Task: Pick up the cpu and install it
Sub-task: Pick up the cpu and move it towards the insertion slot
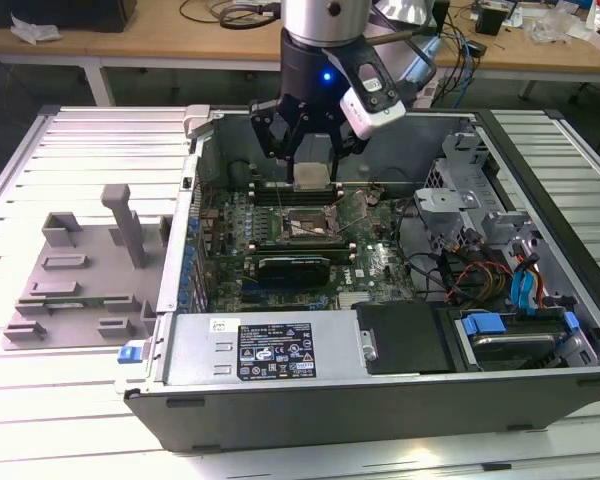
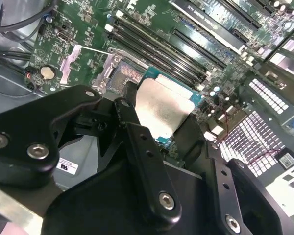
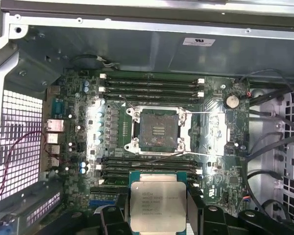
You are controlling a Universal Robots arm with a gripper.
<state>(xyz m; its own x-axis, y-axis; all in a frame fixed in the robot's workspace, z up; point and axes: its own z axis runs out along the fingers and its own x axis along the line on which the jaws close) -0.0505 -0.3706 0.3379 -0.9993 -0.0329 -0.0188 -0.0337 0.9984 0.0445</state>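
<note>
The end effector (image 1: 310, 162) was closed on the cpu (image 3: 158, 205): in the second wrist view its black fingers (image 2: 188, 131) pressed on two opposite edges of the chip, and the silvery top plate was facing up. In the exterior view the chip hung in the upper middle of the frame, inside the open computer case (image 1: 380, 405) that stood on the table (image 1: 70, 150), and it was lifted clear of the motherboard (image 1: 380, 255). The square socket (image 3: 159, 129) was open and had nothing in it. In the exterior view it lay just below the chip in the frame, so I judge the chip was near the socket but not exactly over it. The first wrist view agreed: a row of memory slots (image 3: 152, 166) separated the socket from the chip, whose edges ran about parallel to the socket frame.
</note>
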